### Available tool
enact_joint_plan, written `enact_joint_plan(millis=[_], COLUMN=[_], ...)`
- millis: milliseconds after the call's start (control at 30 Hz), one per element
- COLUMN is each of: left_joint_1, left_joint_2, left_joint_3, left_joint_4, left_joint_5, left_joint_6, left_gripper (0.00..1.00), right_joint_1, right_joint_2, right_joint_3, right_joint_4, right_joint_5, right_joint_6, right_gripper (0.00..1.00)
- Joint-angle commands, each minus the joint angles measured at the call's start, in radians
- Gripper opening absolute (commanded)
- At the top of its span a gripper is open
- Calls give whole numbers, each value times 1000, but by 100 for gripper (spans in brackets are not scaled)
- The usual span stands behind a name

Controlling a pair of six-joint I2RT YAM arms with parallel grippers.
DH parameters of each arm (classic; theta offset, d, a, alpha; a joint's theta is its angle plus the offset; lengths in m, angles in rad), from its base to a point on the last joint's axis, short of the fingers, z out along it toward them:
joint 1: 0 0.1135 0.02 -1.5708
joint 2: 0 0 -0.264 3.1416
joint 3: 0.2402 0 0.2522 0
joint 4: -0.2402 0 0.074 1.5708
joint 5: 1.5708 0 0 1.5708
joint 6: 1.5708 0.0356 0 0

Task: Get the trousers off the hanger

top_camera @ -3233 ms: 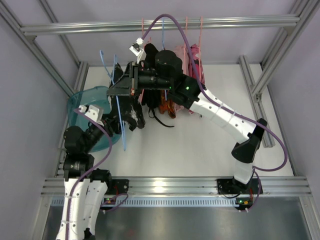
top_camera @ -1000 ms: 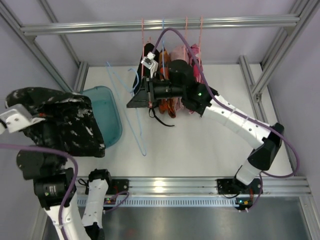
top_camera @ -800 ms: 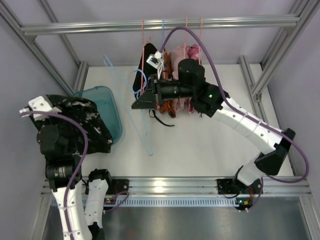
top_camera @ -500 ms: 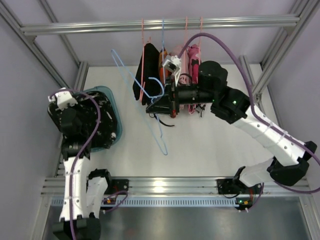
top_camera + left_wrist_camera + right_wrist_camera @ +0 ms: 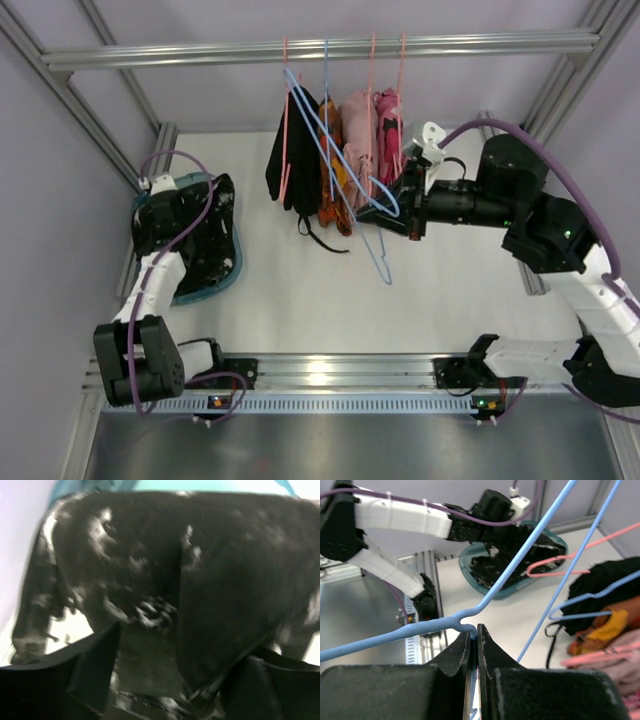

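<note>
The black white-speckled trousers (image 5: 212, 240) lie in the teal bin (image 5: 226, 284) at the left. My left gripper (image 5: 195, 222) sits low over them. In the left wrist view its fingers (image 5: 95, 665) stand apart, open, with the speckled cloth (image 5: 200, 570) lying loose between them. My right gripper (image 5: 400, 213) is shut on a bare blue hanger (image 5: 530, 536), pinched at the fork in the wire (image 5: 474, 627), to the right of the hanging clothes. The plain black trousers (image 5: 298, 150) hang on a pink hanger from the rail, with their straps (image 5: 320, 238) dangling.
The metal rail (image 5: 450, 42) crosses the back and carries several hangers with orange and pink garments (image 5: 365, 130). Frame posts stand at both sides. The right wrist view shows the left arm (image 5: 400, 512) bent over the bin (image 5: 470, 565).
My left arm has carried the speckled trousers down from high at the left into the bin, and its jaws have parted. My right arm has swung the blue hanger rightwards, past the hanging clothes.
</note>
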Motion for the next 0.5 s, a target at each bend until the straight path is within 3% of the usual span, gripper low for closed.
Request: enact_joint_plan(millis=[0,233,267,333,367,467], left_joint_1=[6,6,6,6,6,6], left_joint_2=[-75,-485,-552,-592,-608,-590], left_joint_3=[40,-6,19,61,111,228], left_joint_4=[-40,-11,-9,-11,-12,-38], left_joint_5=[105,471,609,753,932,1108], left_joint_6=[-77,-57,-45,-13,-2,-25], left_gripper=[79,91,94,96,95,94], right_joint_1=[-59,-223,-235,-255,-266,-269], right_joint_2=[-61,-238,-254,-294,-305,-340], right_joint_3=[48,3,-6,-39,-52,-87], right_joint_4=[-83,-239,-256,-294,-342,-453], right_joint_5=[32,-3,-14,-53,-67,-83], right_joint_6=[-89,-146,-152,-178,-192,-255], right_gripper=[0,0,0,0,0,0])
